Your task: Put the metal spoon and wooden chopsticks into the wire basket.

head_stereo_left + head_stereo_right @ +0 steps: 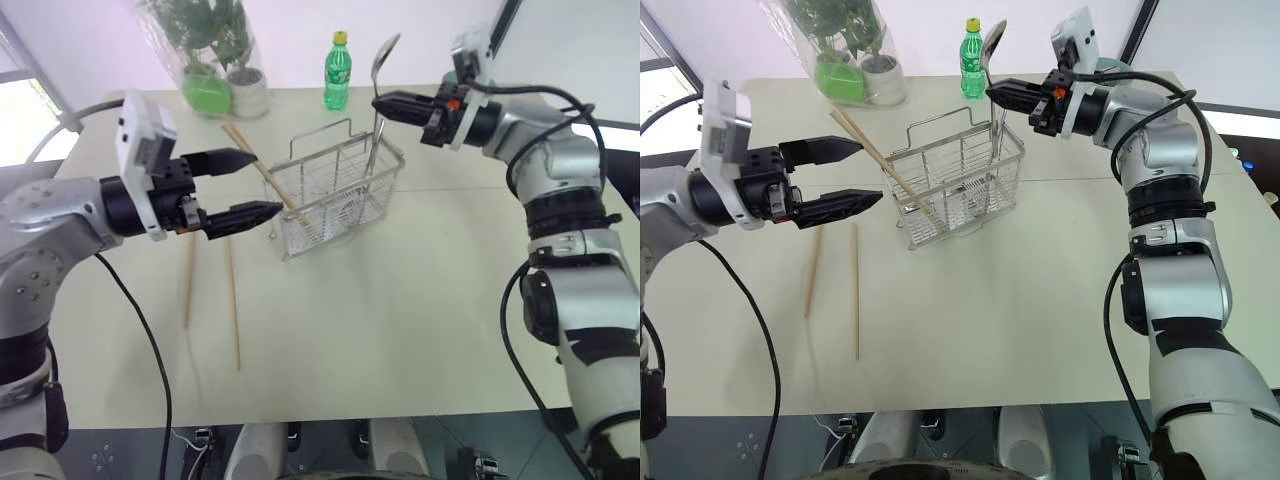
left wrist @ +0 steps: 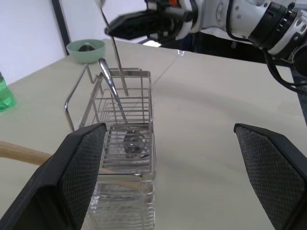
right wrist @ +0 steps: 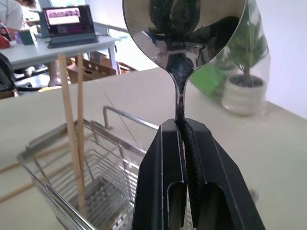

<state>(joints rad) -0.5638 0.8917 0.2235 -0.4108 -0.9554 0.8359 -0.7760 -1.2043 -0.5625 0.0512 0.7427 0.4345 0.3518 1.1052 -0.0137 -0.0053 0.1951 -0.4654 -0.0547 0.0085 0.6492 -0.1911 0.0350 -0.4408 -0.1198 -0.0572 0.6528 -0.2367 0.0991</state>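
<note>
Between the fingers of your right claw the metal spoon is pinched by its slim handle, bowl up and handle hanging down into the far right compartment of the wire basket; the right wrist view shows the two black fingers closed flat on the handle just below the bowl. That arm reaches in level from the right, elbow bent, with the claw pointing left across the basket's top rim. By my reading you are at the release step for the spoon: the handle tip looks to be already inside the wires, so the next move calls for easing the fingers apart and letting it settle, then drawing the claw back without catching the tall loop handles. Your left claw hangs wide and empty just left of the basket, pointing level toward it, forearm coming in from the left edge. One pair of wooden chopsticks already leans in the basket's near left corner, tips sticking out up and to the left. Two more chopsticks lie on the desk, below the left claw; I judge they come next. A green bottle and a potted plant stand well behind.
</note>
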